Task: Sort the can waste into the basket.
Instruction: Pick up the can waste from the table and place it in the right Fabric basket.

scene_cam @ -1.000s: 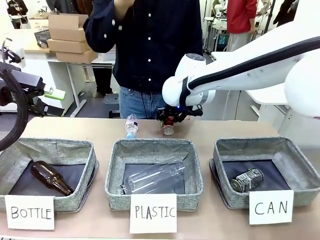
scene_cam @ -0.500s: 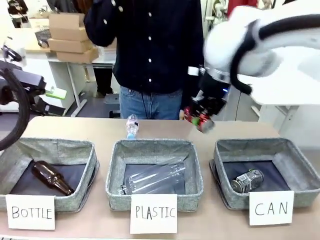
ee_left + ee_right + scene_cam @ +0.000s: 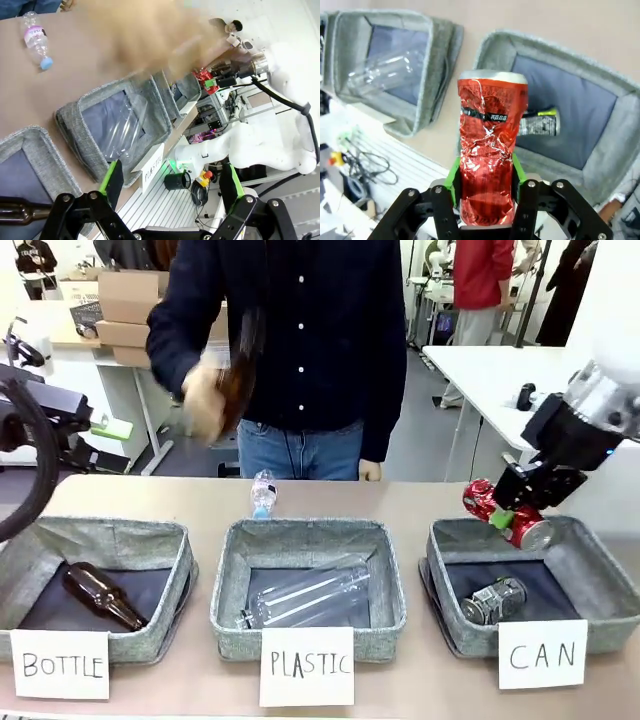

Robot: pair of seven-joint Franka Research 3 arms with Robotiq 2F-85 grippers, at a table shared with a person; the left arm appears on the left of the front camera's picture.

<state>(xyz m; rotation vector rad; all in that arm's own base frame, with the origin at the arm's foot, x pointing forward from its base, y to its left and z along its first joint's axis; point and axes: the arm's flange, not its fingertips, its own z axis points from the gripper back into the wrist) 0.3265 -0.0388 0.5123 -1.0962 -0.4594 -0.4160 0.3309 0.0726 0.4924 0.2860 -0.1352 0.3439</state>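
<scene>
My right gripper point(image 3: 512, 508) is shut on a crumpled red can point(image 3: 505, 513), which it holds tilted in the air over the far left part of the grey basket point(image 3: 590, 635) carded "CAN". In the right wrist view the red can point(image 3: 489, 170) stands between the green pads point(image 3: 452, 181), above the basket's rim point(image 3: 555, 50). A silver and black dented can point(image 3: 494, 600) lies inside that basket, also seen as the silver and black can point(image 3: 538, 124) beyond the red one. My left gripper point(image 3: 170, 192) stands open above the table's left side, with nothing between its fingers.
The middle bin point(image 3: 228, 625) carded "PLASTIC" holds a clear bottle point(image 3: 305, 597). The left bin point(image 3: 175, 540) carded "BOTTLE" holds a brown glass bottle point(image 3: 102, 594). A small plastic bottle point(image 3: 262, 492) lies on the table behind the middle bin. The person's hand point(image 3: 208, 400) swings a brown bottle point(image 3: 240, 370).
My right arm has lifted the red can from the table behind the middle bin and carried it right, to over the "CAN" basket. The person's hand has brought a brown bottle into view.
</scene>
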